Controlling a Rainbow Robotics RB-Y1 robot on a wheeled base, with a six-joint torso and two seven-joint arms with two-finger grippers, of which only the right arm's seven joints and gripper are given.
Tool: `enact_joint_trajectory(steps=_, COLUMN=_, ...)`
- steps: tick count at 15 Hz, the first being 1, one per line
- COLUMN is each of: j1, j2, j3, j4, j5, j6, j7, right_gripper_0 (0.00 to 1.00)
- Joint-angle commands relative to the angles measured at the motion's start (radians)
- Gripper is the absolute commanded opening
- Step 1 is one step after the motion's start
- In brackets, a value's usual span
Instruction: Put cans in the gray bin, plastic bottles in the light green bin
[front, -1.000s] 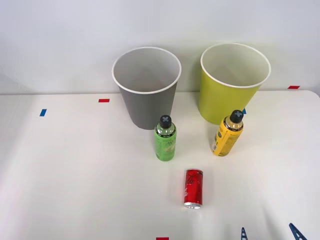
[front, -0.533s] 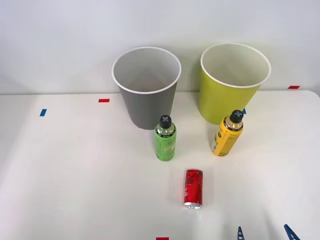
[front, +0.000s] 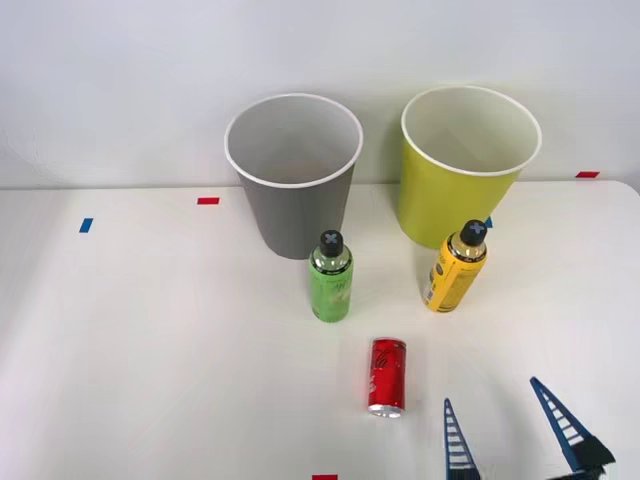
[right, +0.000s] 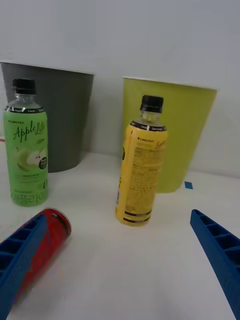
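Nothing had been sorted yet: the right gripper (front: 510, 425) hung spread and empty at the lower right of the frame, apparently approaching the yellow bottle (front: 453, 267), which stood upright right of centre before the light green bin (front: 462, 170). Closing on it called for advancing up-frame, clear of the lying red can (front: 387, 375). The white table (front: 150, 340) bore small red and blue tape marks before a plain pale wall.
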Motion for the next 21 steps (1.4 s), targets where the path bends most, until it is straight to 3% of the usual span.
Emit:
enact_joint_trajectory(steps=1, j1=-0.082, j2=-0.009, j3=0.004, j4=0.000, j5=-0.025, j6=0.055, j7=0.009, right_gripper_0=1.00)
enact_joint_trajectory(steps=8, j1=-0.234, j2=0.082, j3=-0.052, j4=0.000, j5=-0.070, j6=0.238, j7=0.010, right_gripper_0=1.00)
enact_joint_trajectory(steps=14, j1=-0.317, j2=0.108, j3=-0.075, j4=0.001, j5=-0.105, j6=0.343, j7=0.010, right_gripper_0=1.00)
enact_joint_trajectory(steps=21, j1=-0.516, j2=0.158, j3=-0.125, j4=0.190, j5=-0.125, j6=0.314, j7=0.012, right_gripper_0=1.00)
